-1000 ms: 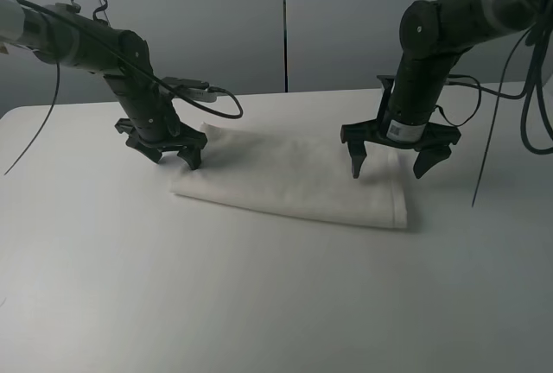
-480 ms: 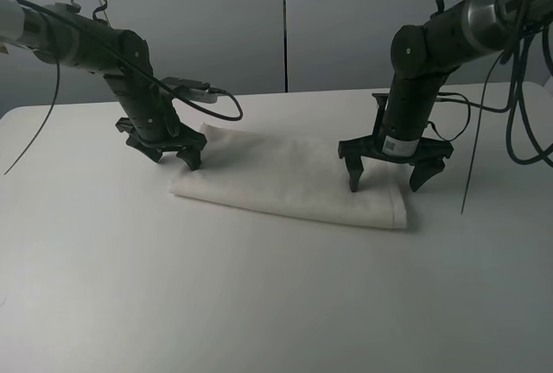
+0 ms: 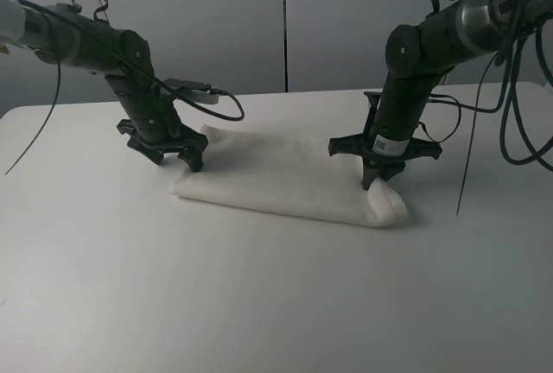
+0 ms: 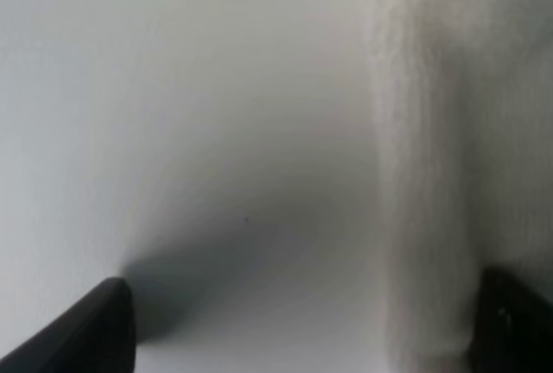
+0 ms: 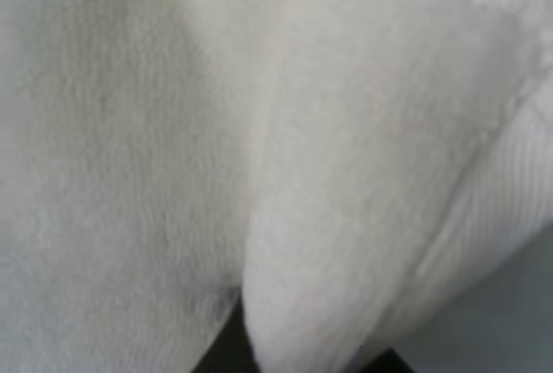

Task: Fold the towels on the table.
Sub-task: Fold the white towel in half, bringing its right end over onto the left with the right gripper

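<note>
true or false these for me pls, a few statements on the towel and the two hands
1. The towel lies on the white table. True.
2. The left hand is clamped shut. False: its fingers are spread apart at the towel's far left corner.
3. The right hand has its fingers drawn together on the towel's right end. True.
4. The towel is dark blue. False: it is off-white.
5. Both hands work at the same end of the towel. False: they are at opposite ends.
</note>
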Robot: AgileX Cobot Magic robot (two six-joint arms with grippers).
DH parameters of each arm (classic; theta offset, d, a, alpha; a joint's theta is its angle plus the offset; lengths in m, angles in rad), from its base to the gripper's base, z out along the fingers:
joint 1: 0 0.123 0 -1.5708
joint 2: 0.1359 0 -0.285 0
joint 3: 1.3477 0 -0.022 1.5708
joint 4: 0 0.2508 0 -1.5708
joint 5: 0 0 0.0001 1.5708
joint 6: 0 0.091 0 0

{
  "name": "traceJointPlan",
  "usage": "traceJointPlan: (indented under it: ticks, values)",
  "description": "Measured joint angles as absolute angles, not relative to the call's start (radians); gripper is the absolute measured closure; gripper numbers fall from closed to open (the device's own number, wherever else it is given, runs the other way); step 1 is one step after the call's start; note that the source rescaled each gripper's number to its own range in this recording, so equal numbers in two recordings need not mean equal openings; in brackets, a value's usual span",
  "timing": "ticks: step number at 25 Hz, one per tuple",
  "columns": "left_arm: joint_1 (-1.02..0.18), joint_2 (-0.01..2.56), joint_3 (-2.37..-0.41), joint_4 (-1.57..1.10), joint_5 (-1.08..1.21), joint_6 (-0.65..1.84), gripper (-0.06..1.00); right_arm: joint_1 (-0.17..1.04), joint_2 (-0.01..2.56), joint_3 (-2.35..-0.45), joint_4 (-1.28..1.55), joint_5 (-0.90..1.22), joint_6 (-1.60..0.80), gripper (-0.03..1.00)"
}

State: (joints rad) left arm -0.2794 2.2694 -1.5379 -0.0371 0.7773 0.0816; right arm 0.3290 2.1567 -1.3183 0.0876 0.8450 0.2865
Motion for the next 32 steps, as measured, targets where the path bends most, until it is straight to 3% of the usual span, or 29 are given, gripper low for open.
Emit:
traceJointPlan:
  ticks: [18,25,32]
  values:
    - [-0.279,2.269,-1.538,-0.047,0.794,0.073,-0.03,0.329,2.022,-1.319,0.079,0.896,0.250,0.95]
    - [-0.279,2.269,-1.538,-0.047,0.800,0.073,-0.04,0.329,1.910,-1.317,0.232,0.914,0.154,0.95]
    - [-0.279,2.269,-1.538,-0.047,0.800,0.073,-0.04,0.444,1.906,-1.317,0.375,0.787,0.115,0.95]
